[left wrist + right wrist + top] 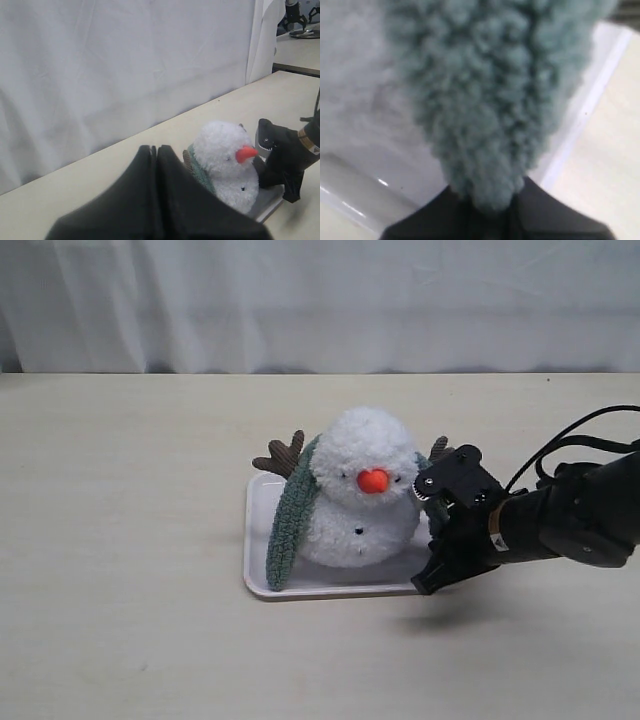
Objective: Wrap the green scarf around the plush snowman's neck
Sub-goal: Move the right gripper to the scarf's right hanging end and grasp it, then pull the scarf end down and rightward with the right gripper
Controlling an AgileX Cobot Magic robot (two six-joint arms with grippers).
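Left hand [156, 160]: pressed closed, holding nothing.
Scarf [290, 515]: one end hangs left of center; I pinch the other.
Twig arm [281, 457]: upper left of the snowman; may snag the scarf.
Snowman [362, 480]: middle, on the tray [256, 540]; a hard tug could tip it.
Right hand [490, 212]: right of center, clamped on the scarf tip; small grip, might slip.

The plush snowman [362, 502] is of long, fluffy white pile with a smoother orange nose [373, 480]. The green scarf [485, 100] is a coarse, nubby grey-green knit, matt. The tray [257, 538] is smooth white plastic with a slight gloss, the desk [120, 540] smooth, matt and pale beige.
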